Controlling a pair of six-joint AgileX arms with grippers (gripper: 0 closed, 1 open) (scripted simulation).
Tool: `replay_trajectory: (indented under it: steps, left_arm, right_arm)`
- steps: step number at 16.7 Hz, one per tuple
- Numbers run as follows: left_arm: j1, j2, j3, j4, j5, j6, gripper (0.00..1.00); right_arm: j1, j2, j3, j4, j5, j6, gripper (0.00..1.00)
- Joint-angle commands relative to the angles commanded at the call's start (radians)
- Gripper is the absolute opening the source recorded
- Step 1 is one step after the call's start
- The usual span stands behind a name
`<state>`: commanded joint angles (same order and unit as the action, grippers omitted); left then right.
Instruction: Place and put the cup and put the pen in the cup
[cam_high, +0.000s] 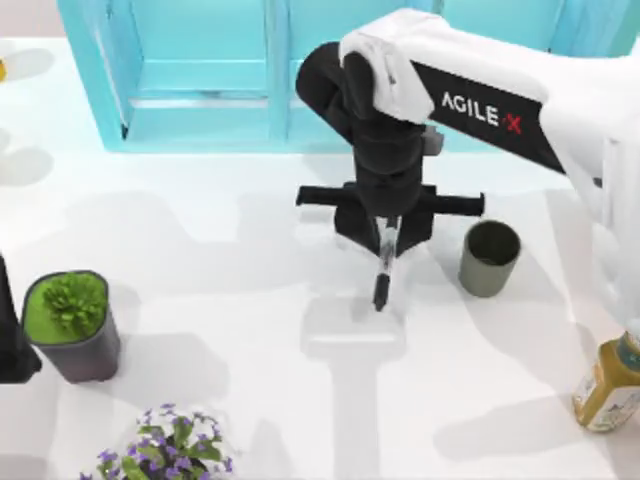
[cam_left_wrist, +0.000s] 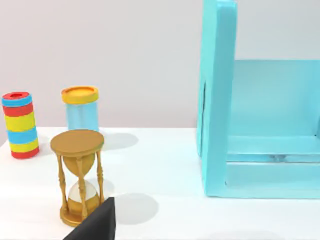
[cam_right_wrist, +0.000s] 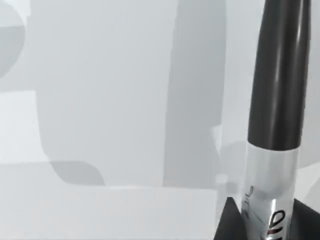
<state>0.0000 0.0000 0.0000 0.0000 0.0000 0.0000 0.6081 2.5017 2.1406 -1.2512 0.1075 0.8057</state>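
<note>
Clamped on the pen (cam_high: 385, 262), my right jaws (cam_high: 388, 232) hang over the middle of the desk (cam_high: 250, 330), toward its far edge, with the white AgileX arm reaching in from the right side. I hold the pen by its upper part, so its pale label band sits just below my fingers and its black lower end points down toward the desk; whether the tip touches the surface I cannot tell. In the right wrist view the pen (cam_right_wrist: 277, 100) runs away from the camera, glossy black along its far length and silver-white near my jaws, with bare white desk (cam_right_wrist: 100, 125) and grey shadows behind it. The cup (cam_high: 490, 257) stands upright on the desk just to the right of my right jaws, apart from the pen, its dark inside showing. My left jaws (cam_high: 12, 340) are parked at the desk's left edge, and I cannot tell whether they are open or closed; a dark part of them shows in the left wrist view (cam_left_wrist: 95, 226). Just beside them stands a dark grey pot with a green plant (cam_high: 70, 325), and a clump of purple flowers (cam_high: 170, 450) sits at the near edge. A yellow bottle (cam_high: 612, 385) stands at the right edge. A turquoise shelf unit (cam_high: 270, 70) lines the far edge. The left wrist view takes in a golden hourglass (cam_left_wrist: 78, 176), a striped cylinder (cam_left_wrist: 20, 125) and a blue jar with an orange lid (cam_left_wrist: 81, 107).
</note>
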Motion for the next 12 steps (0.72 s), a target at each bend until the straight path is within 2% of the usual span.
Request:
replay_trajectory:
  steps: [12]
  left_arm:
    - [0.000,0.000,0.000,0.000,0.000,0.000,1.00]
  right_arm:
    - [0.074,-0.226,-0.171,-0.056,-0.006,0.076,0.00]
